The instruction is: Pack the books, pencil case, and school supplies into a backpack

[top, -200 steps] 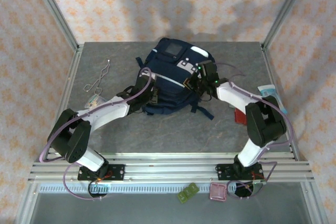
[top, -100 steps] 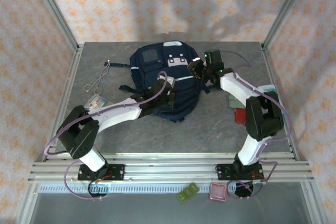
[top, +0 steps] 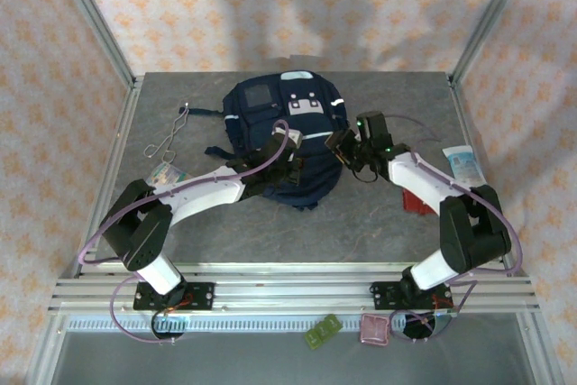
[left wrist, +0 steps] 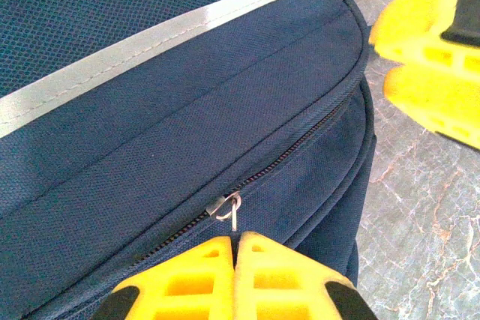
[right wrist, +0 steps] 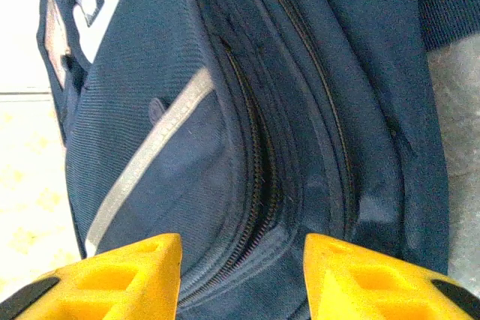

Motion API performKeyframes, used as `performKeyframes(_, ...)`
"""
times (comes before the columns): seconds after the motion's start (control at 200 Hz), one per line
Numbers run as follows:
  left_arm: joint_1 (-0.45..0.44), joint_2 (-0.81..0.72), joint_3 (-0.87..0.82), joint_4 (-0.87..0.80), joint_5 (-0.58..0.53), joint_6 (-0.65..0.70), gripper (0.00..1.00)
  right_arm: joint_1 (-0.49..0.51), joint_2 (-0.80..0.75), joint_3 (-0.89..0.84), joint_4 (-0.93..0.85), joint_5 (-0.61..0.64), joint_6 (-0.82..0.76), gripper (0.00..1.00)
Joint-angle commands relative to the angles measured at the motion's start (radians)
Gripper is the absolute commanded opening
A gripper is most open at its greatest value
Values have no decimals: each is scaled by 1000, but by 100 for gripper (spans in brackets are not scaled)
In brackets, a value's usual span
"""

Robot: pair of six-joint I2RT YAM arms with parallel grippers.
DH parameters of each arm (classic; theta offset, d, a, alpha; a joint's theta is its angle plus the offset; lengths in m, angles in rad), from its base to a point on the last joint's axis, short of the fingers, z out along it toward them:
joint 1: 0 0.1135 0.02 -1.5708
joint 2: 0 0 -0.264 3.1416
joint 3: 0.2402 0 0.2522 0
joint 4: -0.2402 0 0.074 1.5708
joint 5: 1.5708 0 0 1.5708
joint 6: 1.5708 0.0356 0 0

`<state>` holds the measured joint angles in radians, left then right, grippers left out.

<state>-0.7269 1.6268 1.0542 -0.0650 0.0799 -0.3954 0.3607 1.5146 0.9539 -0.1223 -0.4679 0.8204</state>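
the large navy-blue fabric backpack (top: 279,119) with grey stripe trims lies by the middle of the far edge of the grey tabletop (top: 361,223). the left claw (left wrist: 236,243) is clenched at the bag's near side, tips against the small metal zipper pull (left wrist: 231,207). the right claw (right wrist: 240,249) is released, gripping nothing, with the bag's right side just ahead.
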Motion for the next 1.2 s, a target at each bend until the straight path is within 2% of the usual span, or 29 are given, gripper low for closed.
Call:
performKeyframes(0.0, -12, 7, 40, 8, 31, -2, 0, 26, 11, 26, 52, -3, 25, 45)
performKeyframes(0.195, -28, 5, 35, 1, 11, 1, 0, 47, 95, 106, 84, -15, 46, 43)
performKeyframes(0.33, -36, 8, 28, 1, -8, -2, 0, 51, 130, 123, 131, -29, 76, 34)
performKeyframes(0.43, -38, 13, 31, -14, -29, -3, 0, 52, 137, 126, 154, -20, 81, 24)
performKeyframes(0.536, -38, 14, 29, -42, -76, -12, 0, 51, 156, 132, 146, -23, 67, 0)
performKeyframes(0.706, -4, -21, -7, -130, -207, 1, 0, 15, 122, 96, 161, 3, 62, 0)
performKeyframes(0.866, 113, -122, -140, -128, -223, 6, 0, -22, 88, 80, 160, 17, 44, 0)
performKeyframes(0.991, 188, -168, -183, -130, -238, 25, 0, -38, 81, 76, 167, 20, 38, 0)
performKeyframes(1.101, 184, -150, -155, -130, -178, 45, 0, -57, 99, 106, 161, 23, 23, 0)
performKeyframes(1.196, 117, -128, -122, -95, -136, 59, 0, -85, 120, 159, 140, 45, -2, 0)
